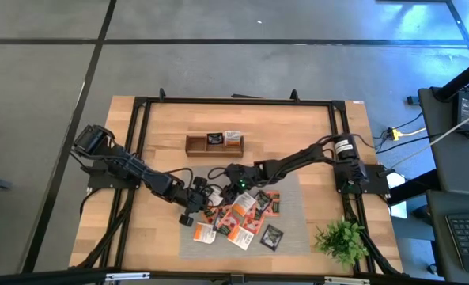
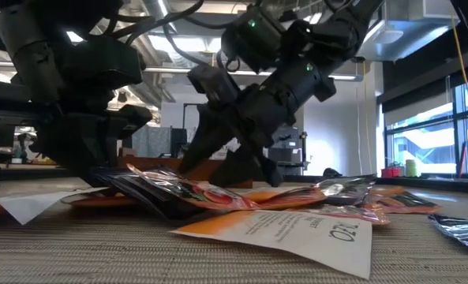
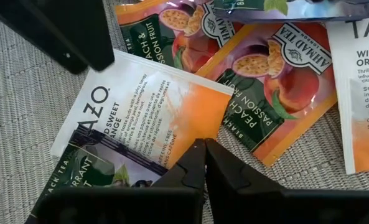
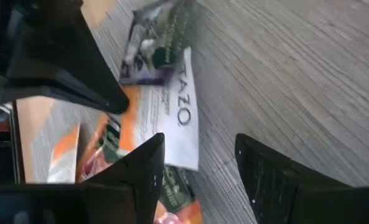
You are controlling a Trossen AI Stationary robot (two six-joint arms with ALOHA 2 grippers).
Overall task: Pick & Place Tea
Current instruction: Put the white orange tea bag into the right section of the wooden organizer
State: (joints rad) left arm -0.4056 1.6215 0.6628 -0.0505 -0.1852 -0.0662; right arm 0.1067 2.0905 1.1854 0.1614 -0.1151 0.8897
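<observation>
From where I stood, most of the job was still ahead. Nearest the counter's [image 1: 155,229] front edge, at about 6 o'clock, the tea sachets [image 1: 238,220] lay in a loose, overlapping heap on a grey woven mat [image 1: 293,237]: orange ones, white ones with orange print, and a dark one at the pile's 4 o'clock edge. A small green plant [image 1: 342,237] stood off at 4 o'clock, well apart from the heap.

Both arms reached into the pile's far side. The left end effector [image 1: 191,212] came in from 9 o'clock; its fingers [image 3: 190,168] were pressed together above a white sachet [image 3: 140,106], holding nothing that I could see. The right end effector [image 1: 236,176] came in from 2 o'clock, fingers [image 4: 140,168] spread apart over the same white sachet [image 4: 175,118], not yet gripping it.

Farther back, toward 12 o'clock, the wooden tray [image 1: 213,143] held only a couple of sachets, one dark, one orange and white. By my reckoning about a dozen were left to move.
</observation>
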